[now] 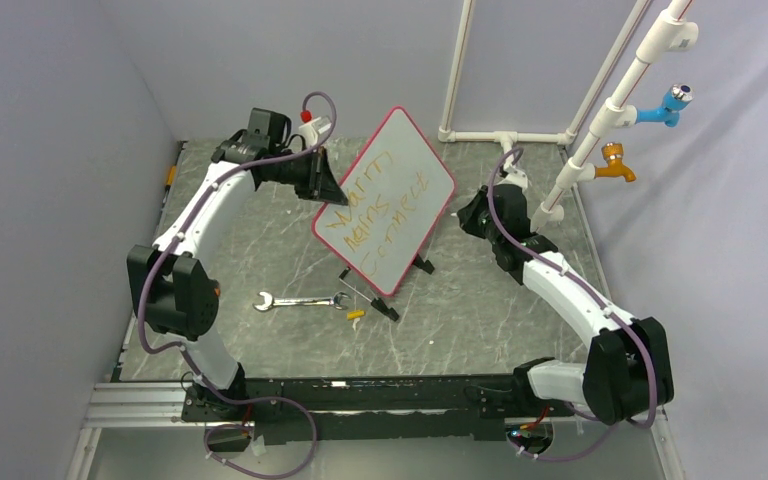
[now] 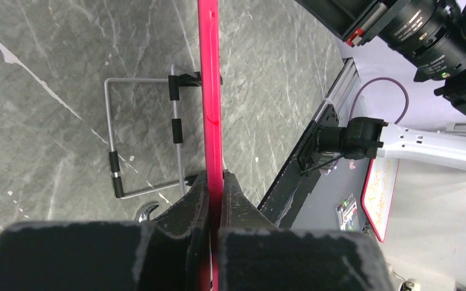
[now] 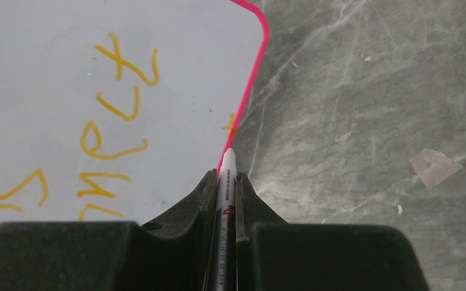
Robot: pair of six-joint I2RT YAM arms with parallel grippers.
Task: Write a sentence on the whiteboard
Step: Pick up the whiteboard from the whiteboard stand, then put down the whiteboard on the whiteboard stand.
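While one whiteboard [image 1: 385, 200] hung in the air, left gripper [image 2: 213, 179] clamped its red rim, right gripper [image 3: 226, 182] pinched one marker [image 3: 229, 161]; one wrench [image 1: 300, 300] lay nearby.

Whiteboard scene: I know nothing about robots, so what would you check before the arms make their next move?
1. Left claw clamped on the whiteboard rim: ok.
2. Right claw holding the marker: ok.
3. Marker tip over the writing surface: not ok, it sits at the board's rim.
4. Tip touching the board: cannot tell.
5. Orange writing on the board, three lines: ok.
6. Wrench on the table, away from both claws: ok.
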